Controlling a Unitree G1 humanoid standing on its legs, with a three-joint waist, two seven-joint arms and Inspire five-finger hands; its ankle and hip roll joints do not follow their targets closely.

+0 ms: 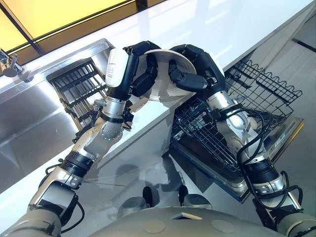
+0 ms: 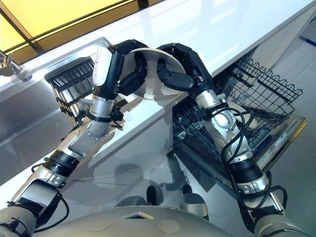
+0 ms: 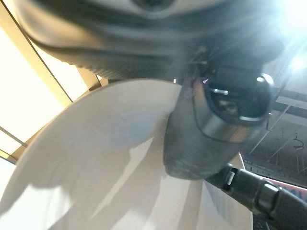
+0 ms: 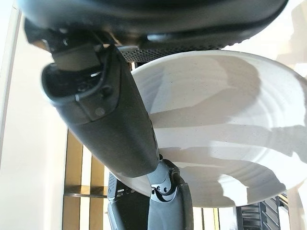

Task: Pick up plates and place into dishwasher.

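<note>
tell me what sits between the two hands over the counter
A white plate, held on edge between the left hand and the right hand, fingers of both curled round its rim; the eye views show it.

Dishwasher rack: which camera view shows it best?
The right eye view: the dishwasher rack lies pulled out beside the right hand, its wire grid clear. The left eye view shows much the same. The wrist views catch only a dark corner behind the plate.

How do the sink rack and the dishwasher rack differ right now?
The sink rack sits up in the steel sink beside the counter; the dishwasher rack is pulled out low over the open door. The sink rack is made of close parallel bars; the dishwasher rack is an open wire grid with raised sides. Both are dark, and neither visibly holds a plate.
</note>
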